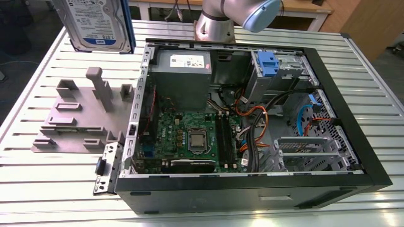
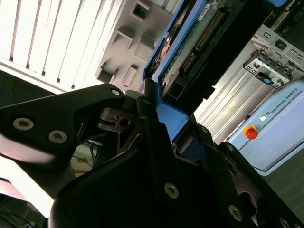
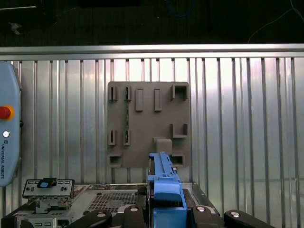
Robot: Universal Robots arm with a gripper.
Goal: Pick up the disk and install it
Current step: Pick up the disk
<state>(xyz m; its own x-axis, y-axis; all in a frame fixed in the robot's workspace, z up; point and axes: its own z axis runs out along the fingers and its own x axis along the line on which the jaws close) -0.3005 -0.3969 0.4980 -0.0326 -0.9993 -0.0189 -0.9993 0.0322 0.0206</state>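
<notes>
disk (image 1: 94,23) clamped between fingers (image 2: 151,128), open computer case (image 1: 355,118) holding motherboard (image 1: 189,137)

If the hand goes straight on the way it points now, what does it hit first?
Probably the grey fixture plate on the slatted table. The hand, shut on the disk, points at the plate's edge, but depth is unclear.
</notes>
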